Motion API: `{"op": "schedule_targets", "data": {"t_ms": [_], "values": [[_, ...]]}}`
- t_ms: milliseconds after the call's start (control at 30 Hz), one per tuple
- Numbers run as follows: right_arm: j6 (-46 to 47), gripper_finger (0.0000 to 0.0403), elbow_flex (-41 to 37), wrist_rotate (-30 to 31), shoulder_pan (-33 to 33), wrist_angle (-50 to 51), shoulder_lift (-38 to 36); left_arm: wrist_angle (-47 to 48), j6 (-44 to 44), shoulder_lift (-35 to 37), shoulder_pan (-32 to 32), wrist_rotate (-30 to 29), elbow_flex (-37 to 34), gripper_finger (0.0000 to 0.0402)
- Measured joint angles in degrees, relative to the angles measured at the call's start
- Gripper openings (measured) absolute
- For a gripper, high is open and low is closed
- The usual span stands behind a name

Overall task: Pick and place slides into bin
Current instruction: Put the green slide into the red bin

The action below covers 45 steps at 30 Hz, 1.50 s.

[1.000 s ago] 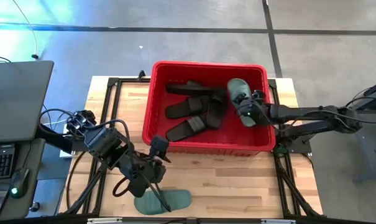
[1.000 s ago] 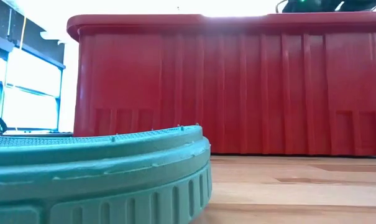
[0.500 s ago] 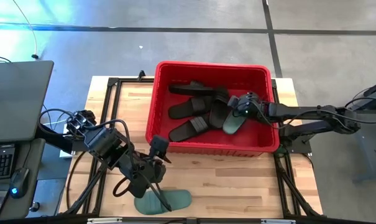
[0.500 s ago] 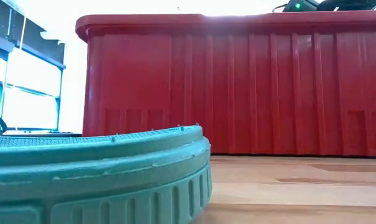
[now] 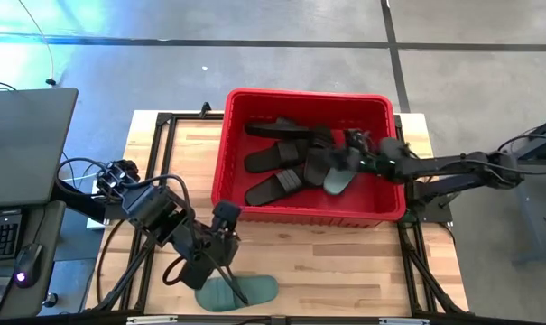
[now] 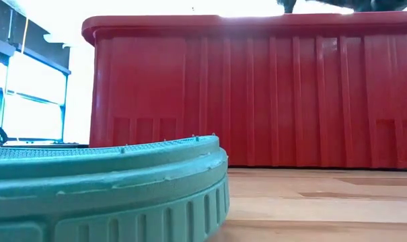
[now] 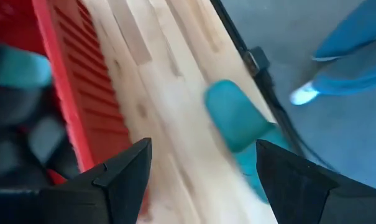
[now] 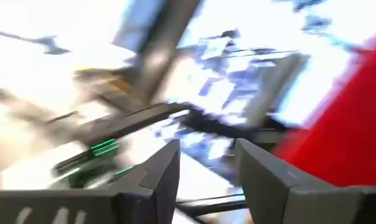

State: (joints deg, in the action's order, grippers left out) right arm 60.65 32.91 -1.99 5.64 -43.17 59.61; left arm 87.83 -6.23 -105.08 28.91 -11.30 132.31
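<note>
The red bin (image 5: 304,212) stands at the table's far middle and fills the low view (image 6: 257,94). In it lie several black slides (image 5: 282,158) and one sage-green slide (image 5: 337,178), which lies beside the black ones. A second green slide (image 5: 239,292) lies flat at the table's near edge, close in the low view (image 6: 109,195) and ahead of the fingers in the left wrist view (image 7: 237,121). My left gripper (image 5: 220,221) (image 7: 203,146) is open and empty above the table, between bin and slide. My right gripper (image 5: 352,152) (image 8: 207,146) is open and empty over the bin's right part.
Bare wood lies between the bin's near wall and the table's near edge, right of the green slide. Black frame rails (image 5: 417,262) run along the table's sides. A laptop and keyboard (image 5: 20,153) stand off the table's left.
My right gripper has let go of the green slide it held tilted over the bin's far right corner. The slide has dropped and now lies beside the black slides. The gripper has drawn back a little toward the table's right. The bin has slid slightly right.
</note>
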Motion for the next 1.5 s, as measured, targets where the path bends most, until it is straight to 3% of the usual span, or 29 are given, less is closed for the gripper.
{"op": "schedule_targets", "data": {"t_ms": [167, 367, 600, 733, 833, 1000, 1133, 1367, 1500], "values": [[-2.24, 0.013, 0.02, -0.98, -10.67, -7.92, 0.0, 2.21, -9.25, 0.0, 1.02, 3.03, -0.21, 0.0271], [-8.73, 0.0129, 0.02, 11.22, -22.4, -6.14, 0.04, 0.55, -20.14, -0.07, 5.53, 5.46, -5.07, 0.0271], [-13.12, 0.0129, 0.03, 21.27, -33.16, -5.8, 0.04, -3.73, -52.52, -0.02, 14.97, -1.64, -19.02, 0.0271], [-15.9, 0.0129, 2.56, 21.52, -35.68, -1.2, 0.07, -17.9, -65.79, -0.13, 19.58, -4.91, -29.16, 0.0271], [-15.91, 0.0129, 6.65, 21.5, -36.68, 8.11, 0.07, -27.88, -71.84, -0.13, 21.61, -4.89, -35.74, 0.0271], [-15.65, 0.0129, 15.16, 21.6, -38.34, 26.59, 1.15, -31.87, -81.92, -0.11, 24.66, -4.98, -44.85, 0.0271], [-15.57, 0.0129, 21.35, 21.56, -39.54, 33.08, 4.6, -34.74, -89.14, -0.09, 27.12, -6.88, -51.27, 0.0271], [-18.56, 0.0129, 30.56, 20.33, -40.75, 40.39, 12.49, -50.78, -92.18, -0.09, 29.72, -19.82, -62.74, 0.0271], [-17.43, 0.0129, 33.68, 19.8, -40.74, 44.85, 15.85, -55.59, -91.73, -0.04, 29.57, -20.97, -66.87, 0.0271]]}}
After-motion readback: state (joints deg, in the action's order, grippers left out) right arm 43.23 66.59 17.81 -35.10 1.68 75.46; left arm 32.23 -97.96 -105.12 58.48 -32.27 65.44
